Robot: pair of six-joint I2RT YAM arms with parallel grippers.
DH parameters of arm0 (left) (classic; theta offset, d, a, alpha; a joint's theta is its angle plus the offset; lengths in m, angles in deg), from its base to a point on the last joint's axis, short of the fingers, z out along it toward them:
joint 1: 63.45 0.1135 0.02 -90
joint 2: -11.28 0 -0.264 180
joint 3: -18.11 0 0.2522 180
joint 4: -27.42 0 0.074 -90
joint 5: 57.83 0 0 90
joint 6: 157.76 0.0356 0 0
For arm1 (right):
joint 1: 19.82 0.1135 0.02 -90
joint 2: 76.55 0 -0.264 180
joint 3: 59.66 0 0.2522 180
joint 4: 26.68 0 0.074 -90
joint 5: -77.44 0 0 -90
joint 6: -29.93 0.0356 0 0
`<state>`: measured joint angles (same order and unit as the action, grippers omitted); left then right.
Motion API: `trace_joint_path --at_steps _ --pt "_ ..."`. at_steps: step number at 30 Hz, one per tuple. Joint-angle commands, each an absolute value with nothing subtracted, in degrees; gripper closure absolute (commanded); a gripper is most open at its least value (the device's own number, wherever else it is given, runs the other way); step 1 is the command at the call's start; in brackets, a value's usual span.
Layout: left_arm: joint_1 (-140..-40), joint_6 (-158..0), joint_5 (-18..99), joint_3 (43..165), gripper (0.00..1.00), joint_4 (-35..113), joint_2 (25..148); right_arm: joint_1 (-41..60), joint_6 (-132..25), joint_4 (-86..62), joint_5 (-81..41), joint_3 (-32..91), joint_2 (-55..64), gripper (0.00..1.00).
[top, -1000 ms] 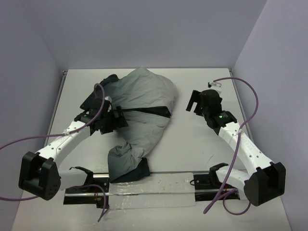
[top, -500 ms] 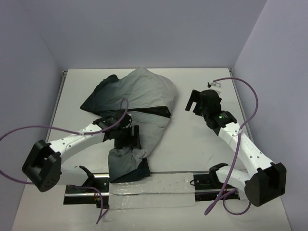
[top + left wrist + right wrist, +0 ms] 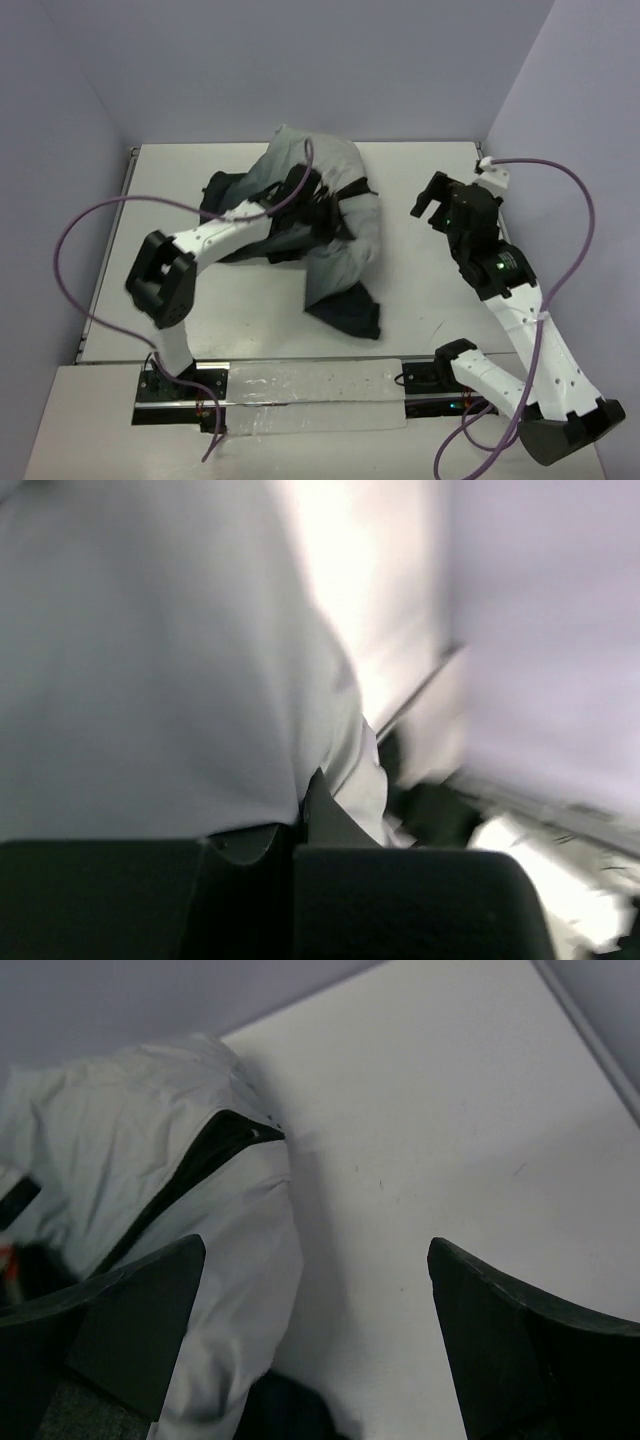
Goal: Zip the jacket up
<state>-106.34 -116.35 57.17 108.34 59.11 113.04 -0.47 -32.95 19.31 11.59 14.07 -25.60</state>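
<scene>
Soft crumpled grey jacket [image 3: 350, 255]; left gripper [image 3: 323, 214] clamped on it; right gripper [image 3: 428, 200] splayed wide

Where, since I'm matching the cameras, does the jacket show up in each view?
Top external: jacket heaped near the middle of the table.
Left wrist: grey jacket fabric fills the left half, blurred.
Right wrist: jacket at the left.
Shared landmark: its black front edge, clear in the top and right wrist views only.

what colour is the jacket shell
Light grey fading to charcoal; the jacket shows best in the top view.
</scene>
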Motion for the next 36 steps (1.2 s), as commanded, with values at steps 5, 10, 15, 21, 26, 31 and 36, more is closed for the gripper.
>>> trace_joint_path --at_steps 5,10,15,21,26,31,36 --pt "-106.17 -115.50 64.52 161.29 0.08 64.46 140.87 -0.22 -34.70 22.94 20.04 21.92 -34.22 0.00" --pt "-100.86 -104.56 56.35 153.99 0.01 71.05 130.92 -0.30 -35.22 21.30 16.92 18.87 -34.04 0.00" --pt "-91.01 -101.21 49.00 131.51 0.16 68.85 112.54 -0.07 -32.83 17.56 3.99 13.98 -28.60 0.00" --pt "-88.97 -94.67 36.73 116.48 0.20 73.22 103.71 6.48 -27.17 8.88 -3.22 6.51 -20.37 0.00" --pt "-90.94 -94.61 36.29 103.35 0.01 70.31 101.33 9.62 -18.21 3.82 -3.79 2.51 -10.65 0.04" --pt "-93.08 -97.52 39.40 95.52 0.04 62.31 101.24 8.95 -12.03 -3.55 -3.97 -0.17 -4.71 0.41" --pt "-95.80 -98.07 37.97 97.45 0.13 60.78 105.96 8.23 -10.27 -6.52 -5.25 1.99 1.76 0.48"
